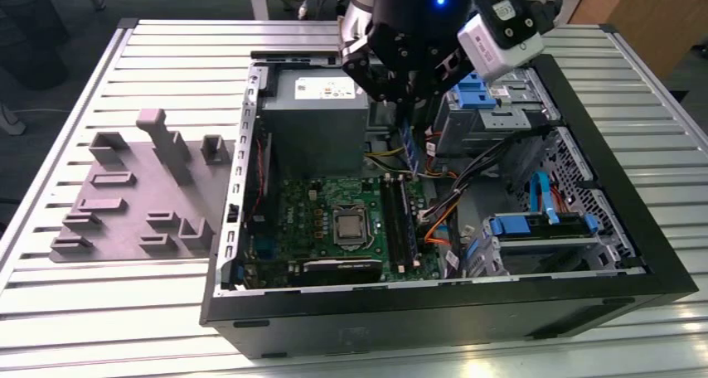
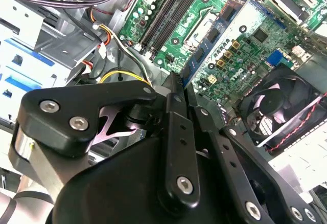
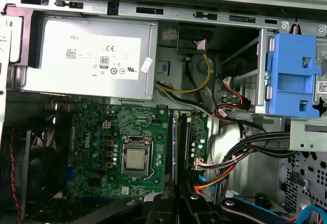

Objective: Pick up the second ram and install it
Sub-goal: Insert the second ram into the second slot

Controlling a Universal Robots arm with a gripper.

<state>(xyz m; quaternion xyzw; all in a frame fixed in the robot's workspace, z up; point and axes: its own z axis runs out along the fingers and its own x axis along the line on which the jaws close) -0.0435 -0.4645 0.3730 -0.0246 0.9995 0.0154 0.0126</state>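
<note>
Ribbed metal forms the table [image 1: 111,312], matt grey plastic the tray [image 1: 122,205], matt black metal the hand [image 1: 409,104] holding the second ram [image 1: 410,150].

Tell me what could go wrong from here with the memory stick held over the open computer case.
1. The second ram hangs on end from the shut jaws, gripped near its upper end. If it tilts, it may miss the narrow black slots and jam.
2. The wire bundle runs in close beside those slots, so the stick or the jaws could snag it on the way down.
</note>
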